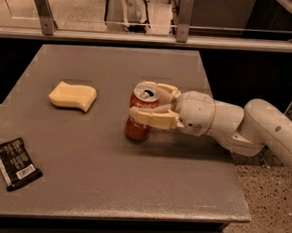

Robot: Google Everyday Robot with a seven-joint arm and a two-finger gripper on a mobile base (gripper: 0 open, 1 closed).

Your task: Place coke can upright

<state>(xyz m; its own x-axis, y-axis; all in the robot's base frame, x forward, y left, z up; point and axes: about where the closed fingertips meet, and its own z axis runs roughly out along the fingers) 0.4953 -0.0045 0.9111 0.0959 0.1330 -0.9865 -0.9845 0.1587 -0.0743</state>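
The red coke can (138, 124) stands upright near the middle of the grey table (106, 186), silver top with pull-tab facing up and its base on or just at the surface. My gripper (147, 104) reaches in from the right on a white arm. Its cream fingers (153, 119) wrap around the upper half of the can, one in front and one behind. The gripper is opening around the can.
A yellow sponge (72, 96) lies at the left of the table. A black snack packet (15, 163) lies near the front left edge. A metal rail with posts (178, 20) runs behind the table. Speckled floor (269, 212) lies to the right.
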